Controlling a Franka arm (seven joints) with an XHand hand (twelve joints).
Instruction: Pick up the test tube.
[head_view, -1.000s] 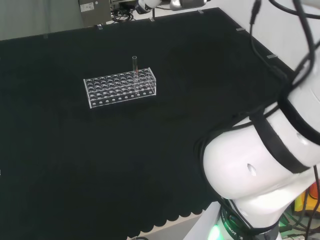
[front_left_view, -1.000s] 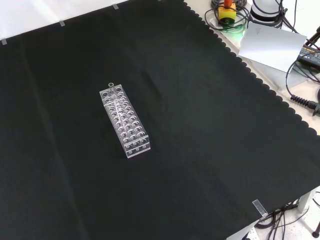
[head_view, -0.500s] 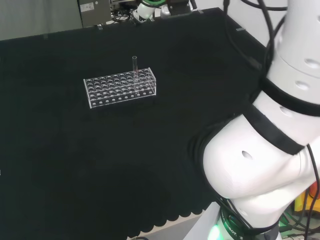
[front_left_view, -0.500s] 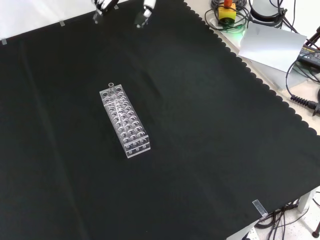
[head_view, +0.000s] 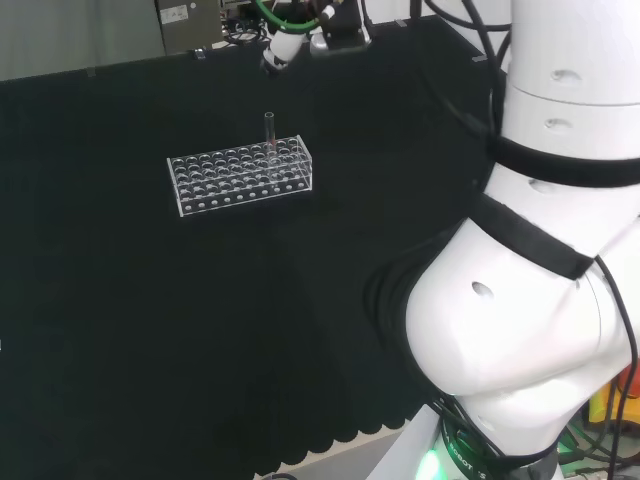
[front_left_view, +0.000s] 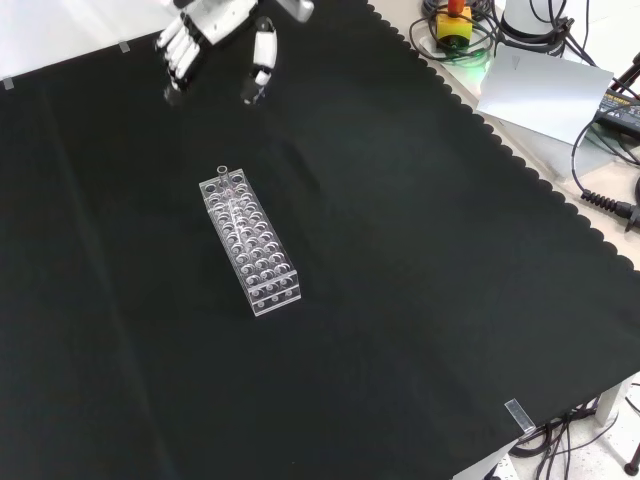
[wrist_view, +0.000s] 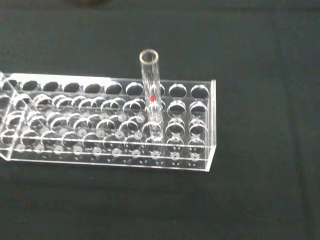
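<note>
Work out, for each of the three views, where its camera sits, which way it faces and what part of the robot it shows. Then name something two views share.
Head view: behind and above the arm's base, facing across the bench; big white arm links at right, the hand beyond the rack.
Front view: facing the arm, looking down on the black cloth; the hand enters from the top.
Wrist view: at the wrist, looking closely at the test tube.
Shared: all views show the tube standing upright in the rack.
</note>
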